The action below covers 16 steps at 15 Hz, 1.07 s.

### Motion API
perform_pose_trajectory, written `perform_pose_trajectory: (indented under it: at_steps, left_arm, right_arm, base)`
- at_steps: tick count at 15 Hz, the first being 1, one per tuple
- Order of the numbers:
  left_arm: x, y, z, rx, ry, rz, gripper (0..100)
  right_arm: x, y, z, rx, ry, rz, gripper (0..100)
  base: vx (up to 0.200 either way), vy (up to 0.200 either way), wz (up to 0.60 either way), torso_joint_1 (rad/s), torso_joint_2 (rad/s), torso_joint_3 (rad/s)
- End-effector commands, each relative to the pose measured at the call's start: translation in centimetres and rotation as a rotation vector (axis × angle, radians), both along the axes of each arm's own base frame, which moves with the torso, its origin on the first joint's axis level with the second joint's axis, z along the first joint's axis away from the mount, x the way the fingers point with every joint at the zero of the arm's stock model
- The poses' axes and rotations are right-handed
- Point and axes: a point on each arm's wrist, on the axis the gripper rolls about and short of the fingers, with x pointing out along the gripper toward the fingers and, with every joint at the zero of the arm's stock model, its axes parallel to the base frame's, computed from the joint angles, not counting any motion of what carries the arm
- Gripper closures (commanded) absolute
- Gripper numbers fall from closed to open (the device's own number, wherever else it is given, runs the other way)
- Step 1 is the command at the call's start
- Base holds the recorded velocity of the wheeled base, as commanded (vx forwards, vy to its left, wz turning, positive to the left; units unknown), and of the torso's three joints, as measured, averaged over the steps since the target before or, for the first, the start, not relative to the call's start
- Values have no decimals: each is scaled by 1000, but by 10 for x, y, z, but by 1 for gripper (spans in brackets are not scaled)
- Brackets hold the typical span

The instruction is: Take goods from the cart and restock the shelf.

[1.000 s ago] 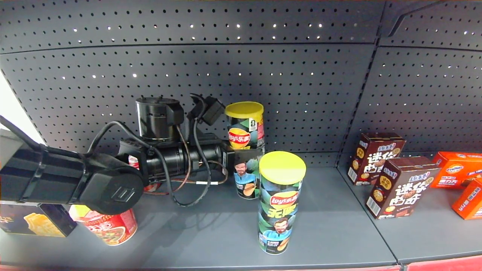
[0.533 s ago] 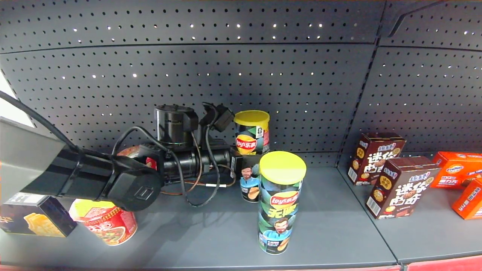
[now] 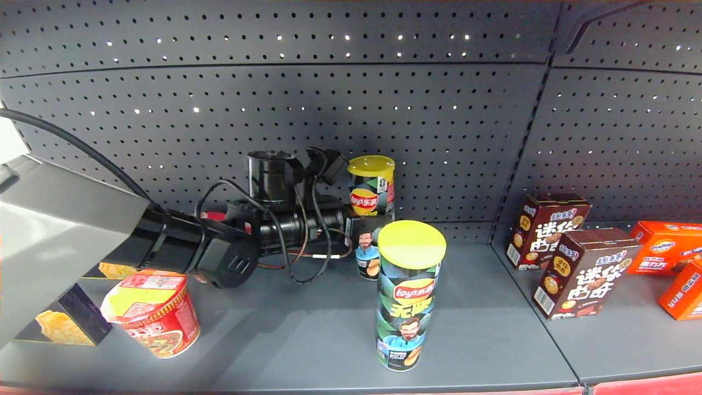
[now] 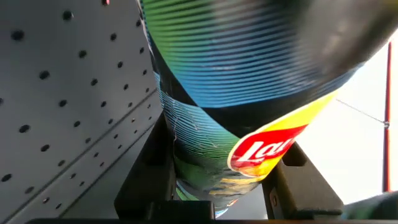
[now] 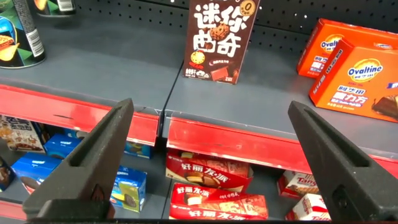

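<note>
The left claw [image 3: 357,226] grips the chips can [image 3: 372,186] upright at the back of the shelf [image 3: 493,329]; released tilted, it may topple against the front can [image 3: 408,296]. The right claw [image 5: 210,109] hangs open

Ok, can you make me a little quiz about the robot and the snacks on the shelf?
1. True or false: the left jaws are shut on the back chip can.
2. Pick one: what colour is the lid of the front chip can? A red, B yellow, C blue.
3. Fill the gap: on the shelf, the noodle cup stands to the robot's ___ of the front chip can.

Key: 1 true; 2 B; 3 left.
</note>
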Motion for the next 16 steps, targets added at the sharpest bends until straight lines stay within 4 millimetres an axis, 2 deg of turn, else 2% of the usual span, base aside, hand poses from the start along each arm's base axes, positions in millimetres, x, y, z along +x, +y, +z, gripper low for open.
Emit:
perform_pose_trajectory:
  at_steps: [1, 7, 16]
  left_arm:
    - [9, 1, -9, 6, 12, 13, 100]
    - [28, 2, -13, 3, -11, 30, 100]
    - [34, 8, -24, 21, 0, 44, 100]
  right_arm:
    - [0, 0, 0, -1, 1, 1, 0]
    - [0, 0, 0, -1, 1, 1, 0]
    - [0, 0, 0, -1, 1, 2, 0]
  base:
    - [0, 0, 0, 0, 0, 0]
    - [0, 0, 0, 0, 0, 0]
    - [0, 0, 0, 0, 0, 0]
